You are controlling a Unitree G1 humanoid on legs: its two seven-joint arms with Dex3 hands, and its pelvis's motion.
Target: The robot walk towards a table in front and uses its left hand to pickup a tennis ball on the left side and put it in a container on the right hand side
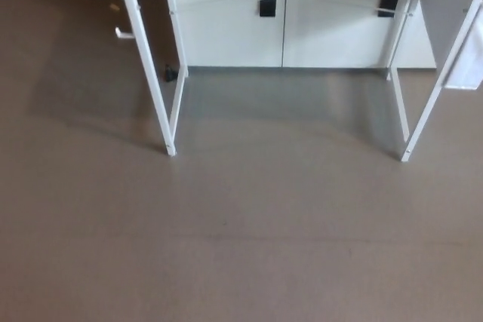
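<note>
Neither the tennis ball nor the container shows in the head view. Only the lower part of the table stands ahead: a white left leg frame [155, 73] and a white right leg frame [438, 81] rise from the floor, and the tabletop lies above the picture's top edge. Neither of my hands nor any part of my arms is in the picture.
Grey-brown floor [241, 239] stretches from me to the table legs. Behind the legs stands a white cabinet [283, 28] with two black handles. A small dark object [170, 75] lies on the floor by the left leg frame.
</note>
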